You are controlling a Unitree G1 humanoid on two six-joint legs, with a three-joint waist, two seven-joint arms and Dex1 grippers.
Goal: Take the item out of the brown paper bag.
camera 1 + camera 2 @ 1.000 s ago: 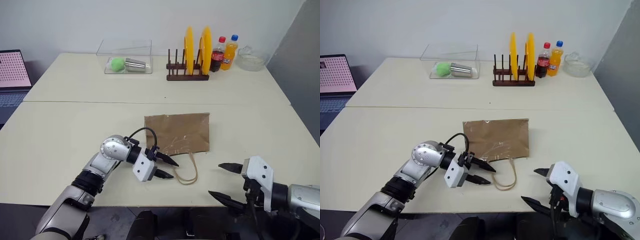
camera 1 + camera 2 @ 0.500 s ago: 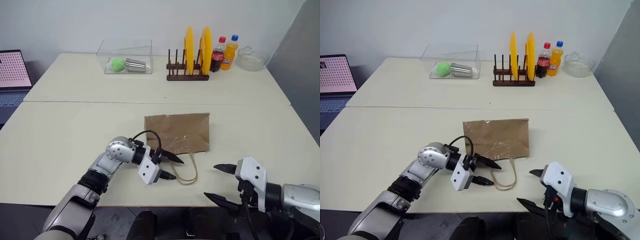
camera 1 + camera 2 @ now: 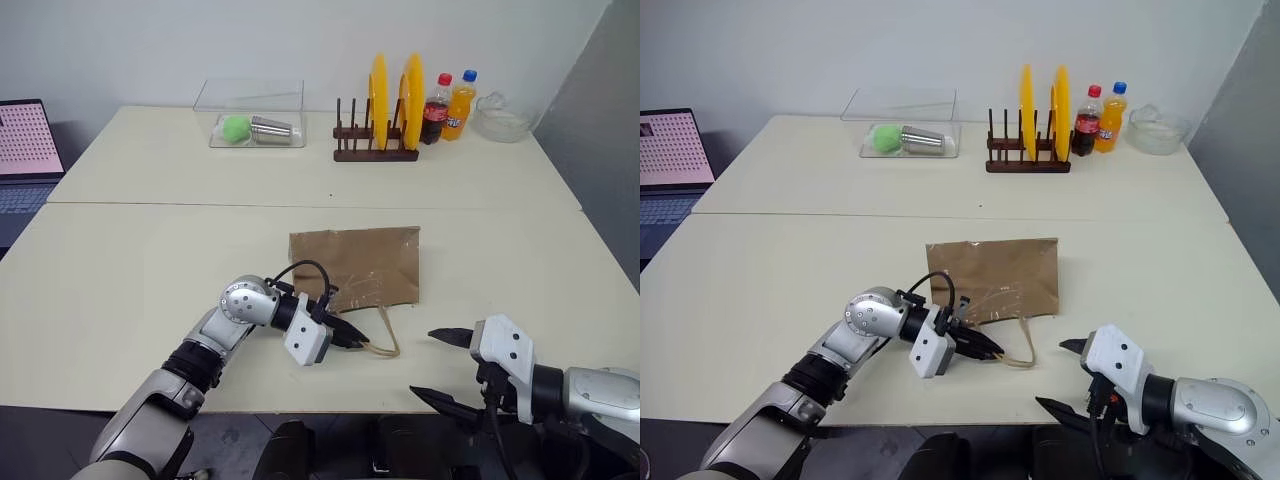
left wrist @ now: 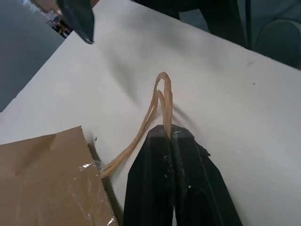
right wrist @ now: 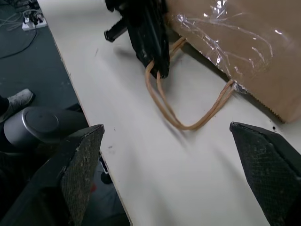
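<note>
The brown paper bag point(image 3: 356, 266) lies flat on the cream table point(image 3: 150, 270), near the middle of its front half, with clear tape point(image 5: 225, 33) glinting along its near edge. Its two twisted-paper loop handles point(image 3: 380, 338) trail from that edge toward six o'clock. The left gripper point(image 3: 352, 339) reaches in from about eight o'clock of the bag, and its two black fingers point(image 4: 171, 179) are pressed together on the handles, pinching both strands just short of the loop's end. The handles run from the bag's taped edge into the pinch, and the loop tip pokes out past the fingertips.

The right gripper point(image 3: 440, 368) hovers at about four o'clock of the bag, well apart from it, at the table's front edge, its jaws spread wide with nothing between them.

The item cannot be seen; whether it lies inside the bag cannot be told.

At the far side of the table, toward twelve o'clock, stand a wooden rack with yellow plates point(image 3: 378, 110), a cola bottle point(image 3: 435, 108) and an orange soda bottle point(image 3: 461, 104).
</note>
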